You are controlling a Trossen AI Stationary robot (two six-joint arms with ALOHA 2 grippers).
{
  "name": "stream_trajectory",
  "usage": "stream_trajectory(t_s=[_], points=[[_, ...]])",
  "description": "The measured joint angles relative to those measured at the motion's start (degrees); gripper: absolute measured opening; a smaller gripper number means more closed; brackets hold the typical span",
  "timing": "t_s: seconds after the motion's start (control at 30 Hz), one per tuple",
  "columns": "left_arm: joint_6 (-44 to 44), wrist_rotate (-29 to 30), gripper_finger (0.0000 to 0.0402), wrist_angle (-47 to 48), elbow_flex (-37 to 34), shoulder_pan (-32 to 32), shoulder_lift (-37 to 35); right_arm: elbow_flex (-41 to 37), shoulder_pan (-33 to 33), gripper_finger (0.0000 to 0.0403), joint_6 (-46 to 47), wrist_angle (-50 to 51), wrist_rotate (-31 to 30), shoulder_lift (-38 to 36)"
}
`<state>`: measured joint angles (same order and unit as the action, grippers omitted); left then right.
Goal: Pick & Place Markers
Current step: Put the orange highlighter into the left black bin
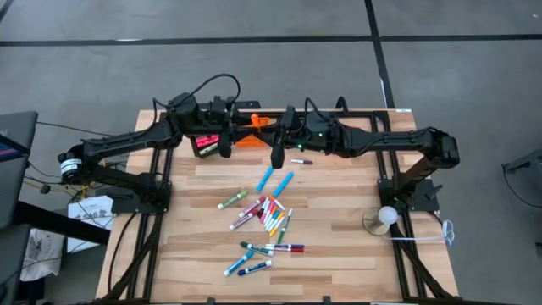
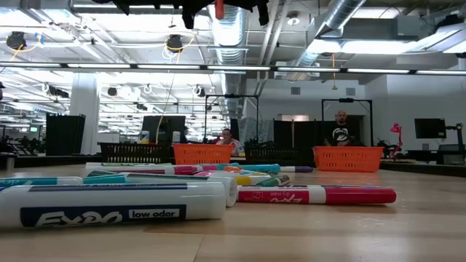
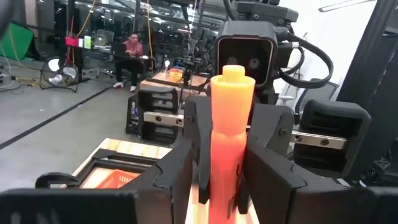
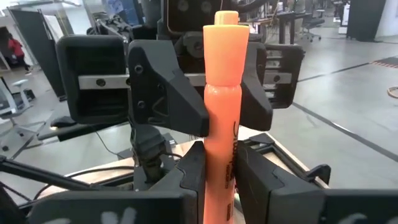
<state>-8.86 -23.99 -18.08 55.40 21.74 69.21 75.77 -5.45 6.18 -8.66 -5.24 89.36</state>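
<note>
One orange marker [image 4: 222, 93] stands upright high above the table, between my two grippers, which face each other level over the table's far middle. My left gripper [image 3: 224, 186] is part open around it from the left and my right gripper [image 4: 219, 177] is shut on it from the right. In the low view only the marker's end [image 2: 218, 9] shows at the top edge. Several other markers [image 1: 267, 212] in blue, green, pink, red and white lie flat in a loose heap on the wooden table [image 1: 339, 254]. A purple one [image 1: 301, 161] lies apart, under my right arm. My left gripper has the orange marker's barrel, below the wider upper section [image 4: 225, 62], between its two part-open fingers [image 4: 168, 93], coming level from the table's left and lying across it. The marker stands upright, clear of the table. My right gripper pinches the marker's narrower barrel [image 4: 219, 149] between its two fingers [image 4: 189, 171], below the wider section. It comes level from the table's right, across the marker.
Orange baskets [image 2: 202, 153] [image 2: 348, 158] and black baskets [image 2: 135, 152] stand along the far edge, partly under the arms in the high view. A white ball on a round stand [image 1: 386, 216] sits at the right edge. People sit in the room beyond.
</note>
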Motion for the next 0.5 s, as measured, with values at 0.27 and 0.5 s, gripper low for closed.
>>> stream_trajectory(t_s=[0.27,0.5], points=[[0.0,0.4,0.0135,-0.2,0.0,-0.8,0.0,0.0,0.1,0.0052,1.8,-0.8,0.8,0.9],[-0.2,0.4,0.0111,0.0,0.0,-1.1,0.0,0.0,0.1,0.0052,1.8,-1.1,0.8,1.1]])
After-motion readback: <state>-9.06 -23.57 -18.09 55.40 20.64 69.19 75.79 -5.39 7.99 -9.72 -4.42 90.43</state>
